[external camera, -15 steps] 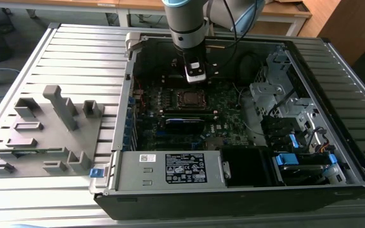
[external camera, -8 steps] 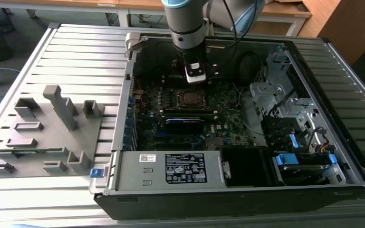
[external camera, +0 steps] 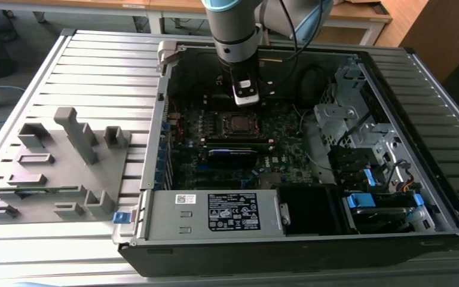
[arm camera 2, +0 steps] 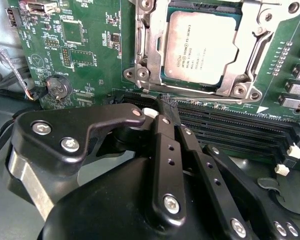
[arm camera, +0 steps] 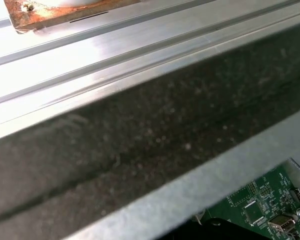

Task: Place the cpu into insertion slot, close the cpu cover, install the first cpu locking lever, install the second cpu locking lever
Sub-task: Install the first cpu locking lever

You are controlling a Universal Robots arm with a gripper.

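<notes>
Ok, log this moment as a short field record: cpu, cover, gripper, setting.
cpu: seated in the insertion slot, grey top showing
cpu cover: lying flat around the cpu, its window framing the chip
gripper: fingers together, holding nothing, tips beside the socket's edge
setting: open computer case on a slatted table, grey fixture at the exterior view's left

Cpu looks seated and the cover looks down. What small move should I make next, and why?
Probably ease the gripper a little closer to the socket's near edge, to reach a locking lever. The cpu sits inside the flat cpu cover, and the shut gripper is beside that edge, holding nothing.
</notes>
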